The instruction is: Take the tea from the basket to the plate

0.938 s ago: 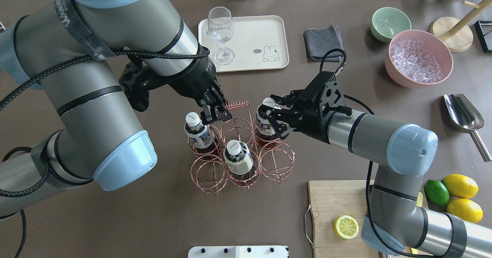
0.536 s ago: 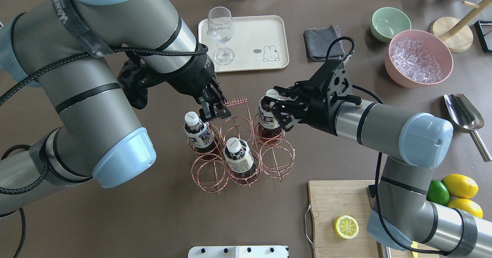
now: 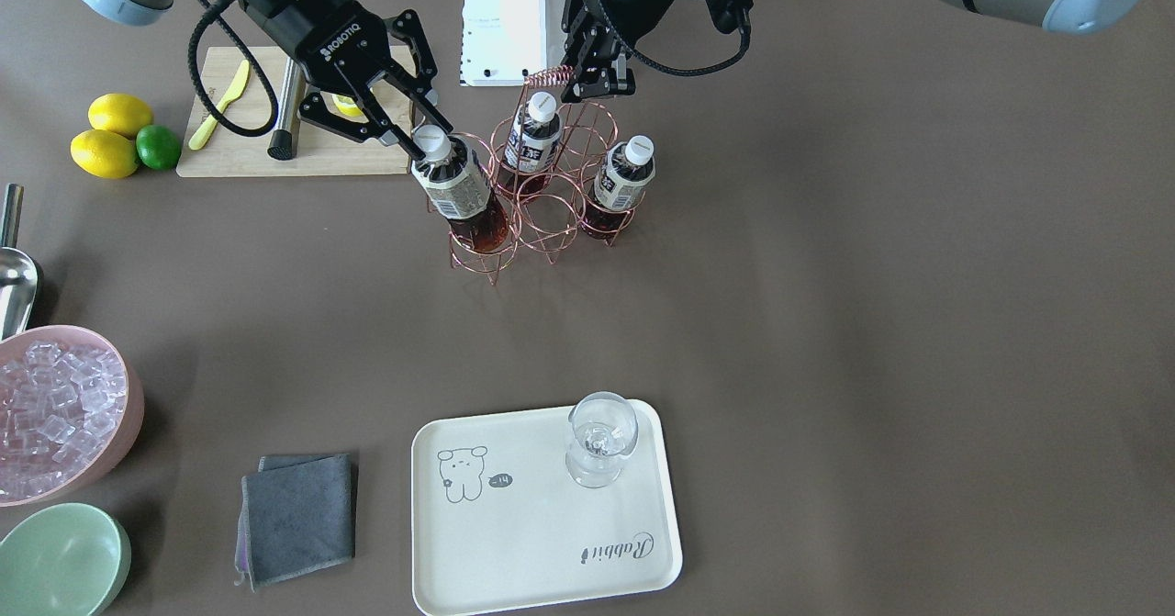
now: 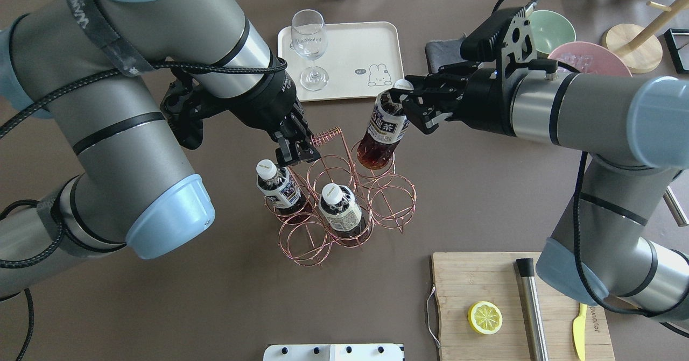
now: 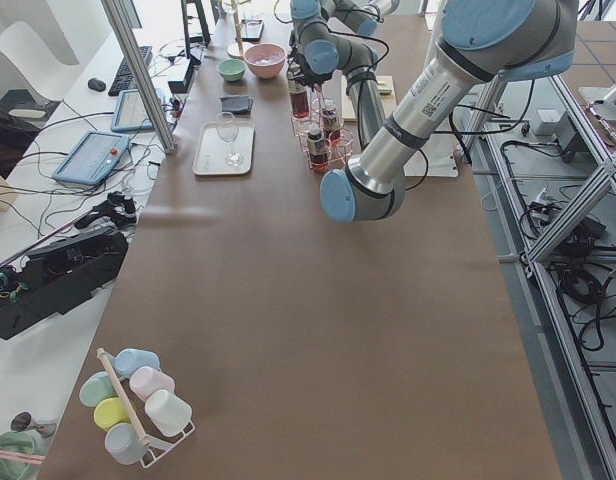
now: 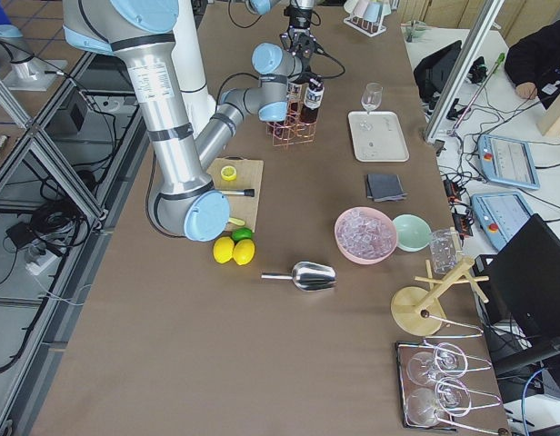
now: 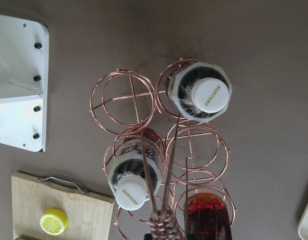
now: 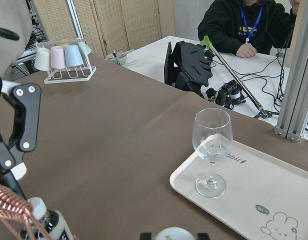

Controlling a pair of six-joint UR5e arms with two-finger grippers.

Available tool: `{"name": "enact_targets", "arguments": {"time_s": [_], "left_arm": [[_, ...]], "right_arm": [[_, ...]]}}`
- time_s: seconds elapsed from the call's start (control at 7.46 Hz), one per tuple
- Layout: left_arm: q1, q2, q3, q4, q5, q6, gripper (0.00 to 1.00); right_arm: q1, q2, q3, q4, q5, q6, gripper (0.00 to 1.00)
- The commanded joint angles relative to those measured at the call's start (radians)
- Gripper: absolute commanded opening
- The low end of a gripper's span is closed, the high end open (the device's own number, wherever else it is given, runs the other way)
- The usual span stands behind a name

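Note:
My right gripper (image 4: 405, 103) is shut on the neck of one tea bottle (image 4: 383, 133) and holds it lifted and tilted, its base just over the back right cell of the copper wire basket (image 4: 390, 210). In the front view this gripper (image 3: 424, 134) grips the bottle (image 3: 459, 196) below its white cap. Two more tea bottles (image 4: 277, 186) (image 4: 340, 211) stand in the basket cells. My left gripper (image 4: 299, 154) is shut on the end of the basket's coiled handle (image 4: 327, 134). The cream plate (image 4: 360, 49) lies beyond the basket, with a stemmed glass (image 4: 310, 46) on its left part.
A wooden cutting board (image 4: 473, 280) with a lemon slice, a metal rod and a yellow knife is at the front right. A grey cloth (image 3: 298, 515), a pink bowl of ice (image 3: 55, 414) and a mint-green bowl (image 3: 60, 556) lie right of the plate.
My right gripper has lifted the tea bottle up out of its cell and carried it toward the plate, tilting it. My left gripper has stayed on the handle.

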Motion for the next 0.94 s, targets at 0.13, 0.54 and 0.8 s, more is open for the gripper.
{"name": "enact_targets", "arguments": {"time_s": [0.13, 0.54, 0.8], "left_arm": [[-0.034, 0.0, -0.015, 0.001, -0.009, -0.002, 0.0], [-0.066, 0.023, -0.03, 0.004, -0.023, 0.001, 0.0], [-0.306, 0.083, -0.088, 0.021, -0.192, 0.025, 0.0]], "right_arm": [[0.178, 0.093, 0.018, -0.148, 0.169, 0.053, 0.0], [0.27, 0.098, -0.032, -0.153, 0.194, 0.056, 0.0], [0.302, 0.16, -0.159, -0.148, 0.193, 0.061, 0.0]]}}
